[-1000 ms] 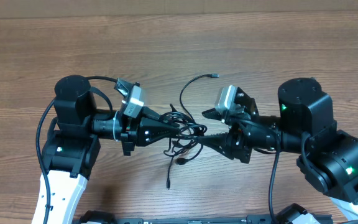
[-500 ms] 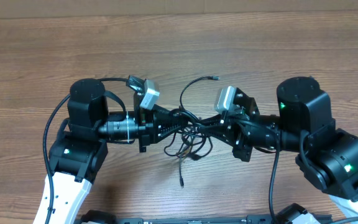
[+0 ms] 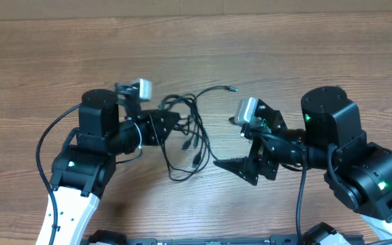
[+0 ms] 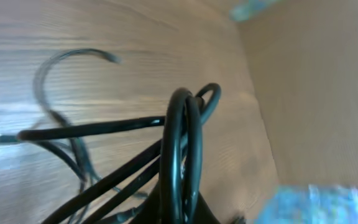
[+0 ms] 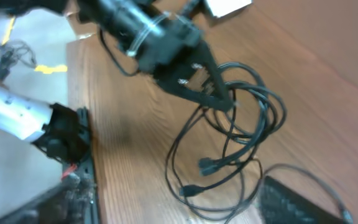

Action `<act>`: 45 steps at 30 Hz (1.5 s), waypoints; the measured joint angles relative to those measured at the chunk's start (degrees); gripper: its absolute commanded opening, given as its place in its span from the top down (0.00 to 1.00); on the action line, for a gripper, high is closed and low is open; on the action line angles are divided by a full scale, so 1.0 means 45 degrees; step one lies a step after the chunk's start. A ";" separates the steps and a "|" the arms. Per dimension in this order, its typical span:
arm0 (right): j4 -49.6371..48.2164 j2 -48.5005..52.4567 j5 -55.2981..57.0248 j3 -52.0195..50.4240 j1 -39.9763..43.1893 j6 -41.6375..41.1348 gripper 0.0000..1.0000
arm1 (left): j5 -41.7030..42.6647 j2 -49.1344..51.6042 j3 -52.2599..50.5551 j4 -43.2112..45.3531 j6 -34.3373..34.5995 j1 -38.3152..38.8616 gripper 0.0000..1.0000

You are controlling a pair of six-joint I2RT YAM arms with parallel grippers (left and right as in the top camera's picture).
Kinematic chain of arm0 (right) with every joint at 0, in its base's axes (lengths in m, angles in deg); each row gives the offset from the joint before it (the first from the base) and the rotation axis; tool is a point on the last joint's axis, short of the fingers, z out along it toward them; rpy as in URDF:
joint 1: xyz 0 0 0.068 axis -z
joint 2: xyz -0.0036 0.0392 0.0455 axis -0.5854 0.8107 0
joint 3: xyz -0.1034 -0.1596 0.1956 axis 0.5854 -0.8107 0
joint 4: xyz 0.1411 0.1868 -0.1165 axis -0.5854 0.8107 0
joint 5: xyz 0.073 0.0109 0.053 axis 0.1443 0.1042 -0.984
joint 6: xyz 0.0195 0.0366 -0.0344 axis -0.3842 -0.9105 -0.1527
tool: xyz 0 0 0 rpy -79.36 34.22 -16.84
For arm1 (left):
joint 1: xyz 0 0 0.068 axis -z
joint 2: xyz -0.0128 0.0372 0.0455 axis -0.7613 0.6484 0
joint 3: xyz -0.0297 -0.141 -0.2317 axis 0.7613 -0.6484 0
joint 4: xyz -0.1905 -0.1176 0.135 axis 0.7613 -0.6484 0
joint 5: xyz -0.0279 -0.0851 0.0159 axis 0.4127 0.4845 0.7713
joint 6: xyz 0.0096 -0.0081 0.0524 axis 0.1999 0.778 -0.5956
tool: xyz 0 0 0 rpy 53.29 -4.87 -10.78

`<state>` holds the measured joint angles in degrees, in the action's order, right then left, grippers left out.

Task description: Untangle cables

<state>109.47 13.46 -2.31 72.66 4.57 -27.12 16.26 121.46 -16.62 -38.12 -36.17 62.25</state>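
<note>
Left claw [image 3: 174,121]: clamped shut on the cables [image 3: 194,136]. It pinches the top of the bundle and several black strands pass through the grip. Right wrist view agrees: the left claw's tips are closed on a knot of loops, and the rest of the cord drapes from there down to the table [image 3: 284,54]. Left wrist view is blurry, just fat black loops right in front of the lens. Its own fingers aren't readable there.

Right claw [image 3: 225,144]: spread wide, holding nothing. Its lower finger [image 3: 233,165] points toward the bundle, with the tip near the outer loop but apart from it as far as overhead shows. The upper finger is mostly hidden under the wrist camera [image 3: 247,110]. Right wrist view shows one dark finger at the bottom left and one in the bottom right corner. A thin strand arcs just beside it; can't tell if they touch.

Cables sit mid-table between the two arms, nearer the left one. They're bunched at the left claw, and loose strands fan out toward the near edge into an open loop. One strand runs off to the right and ends in a small plug tip [image 3: 233,88] lying on the wood, clear of both claws. Two more plug ends sit inside the fan. The bundle is tangled at the grip point, with loops crossing over each other.
</note>
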 measured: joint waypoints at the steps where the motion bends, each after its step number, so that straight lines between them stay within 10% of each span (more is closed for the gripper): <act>1: 0.0058 0.0000 0.0194 0.0000 0.0000 0.0087 0.08 | 0.1103 0.0000 0.0000 -0.0010 -0.1200 0.0000 0.96; 6: 0.0316 0.0000 0.0714 0.0000 0.0000 0.1472 0.07 | 0.5115 0.0000 0.0000 -0.0029 -0.5022 0.0000 0.96; 15: 0.0355 0.0000 0.0816 0.0000 0.0000 0.2861 0.28 | 0.7723 0.0000 0.0000 -0.0024 -0.7033 0.0024 0.96; 19: 0.0359 0.0024 0.0806 0.0000 0.0000 0.3045 0.75 | 0.7917 0.0000 0.0000 0.0039 -0.7247 0.0491 0.96; 23: 0.0554 0.0389 0.0753 0.0000 -0.0005 0.2939 0.96 | 0.7936 0.0000 0.0000 0.0063 -0.7349 0.0690 0.96; 32: 0.1180 0.0695 0.0748 0.0000 0.0000 0.2953 0.96 | 0.6198 0.0000 0.0000 0.0058 -0.6353 0.0695 0.96; 40: 0.2705 0.0695 0.0554 0.0005 -0.0005 0.2953 0.96 | 0.1054 0.0000 0.0000 0.0369 -0.2055 0.0690 0.96; 41: 0.2764 0.0695 0.0554 0.0000 0.0000 0.2948 0.75 | 0.0816 0.0000 0.0000 0.0418 -0.1763 0.0690 0.96; 43: 0.2807 0.0695 0.0563 0.0000 0.0000 0.2866 0.00 | 0.0597 0.0000 0.0000 0.0602 -0.1345 0.0690 0.96; 45: 0.2744 0.0695 0.0559 0.0000 0.0000 0.2924 0.00 | 0.0894 0.0000 0.0000 0.0792 -0.1336 0.0690 0.96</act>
<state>121.81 16.58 0.21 72.66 4.57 -13.96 20.28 121.46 -16.62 -34.56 -42.19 65.35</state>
